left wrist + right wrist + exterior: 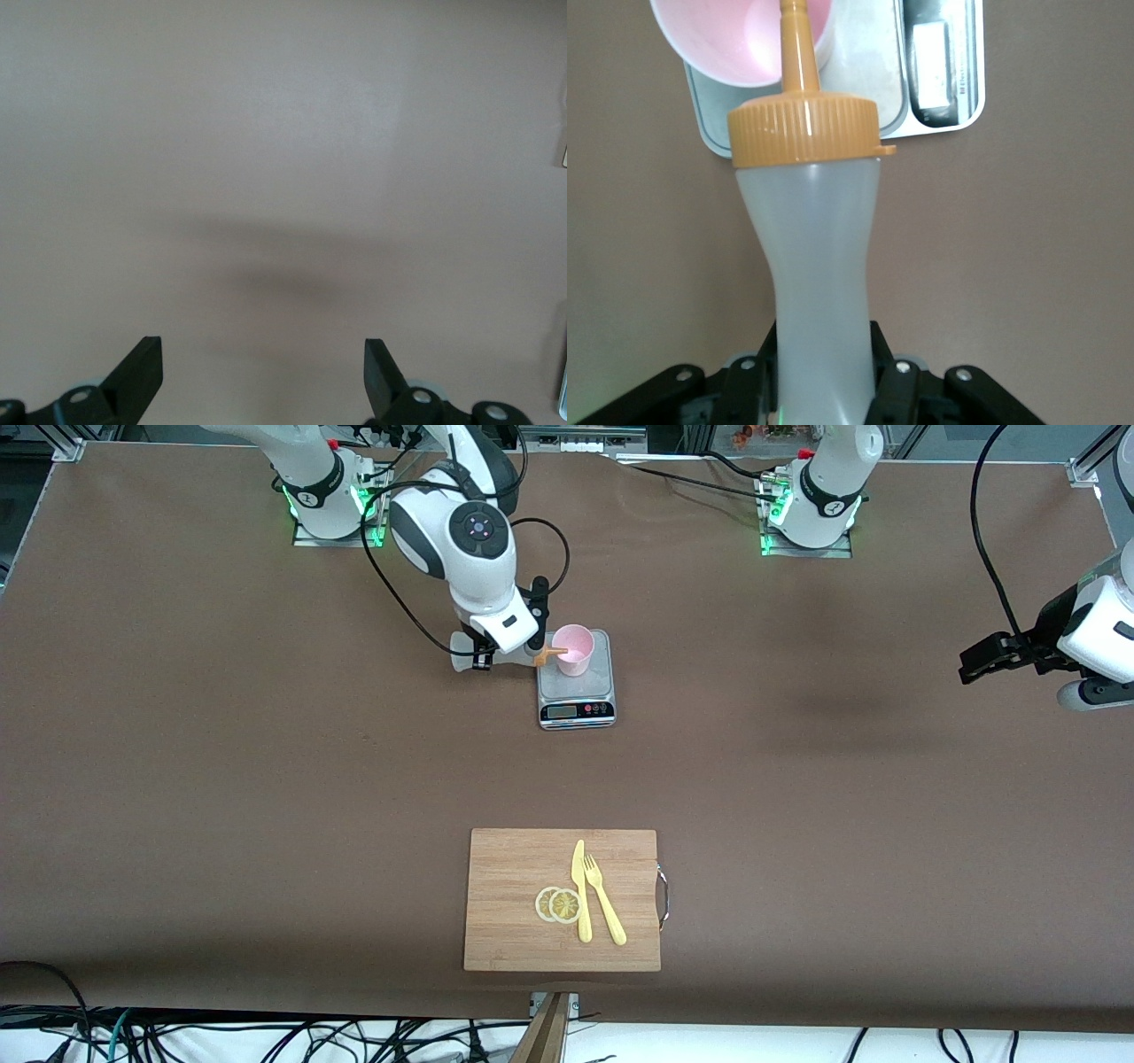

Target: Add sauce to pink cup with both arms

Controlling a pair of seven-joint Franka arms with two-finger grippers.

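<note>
While my right gripper (824,390) pinches the soft, light sauce (819,283) low on its body, nozzle over the pink cup (572,648), my left gripper (263,372) waits spread.

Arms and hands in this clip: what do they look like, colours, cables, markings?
Both arms are white and rounded, with black bands at the joints and green lights glowing at their bases. Black cables loop from the right arm; one hangs by the left arm. A dark round disc with small coloured dots marks the right arm. The left hand and right hand are black, two-fingered.
</note>
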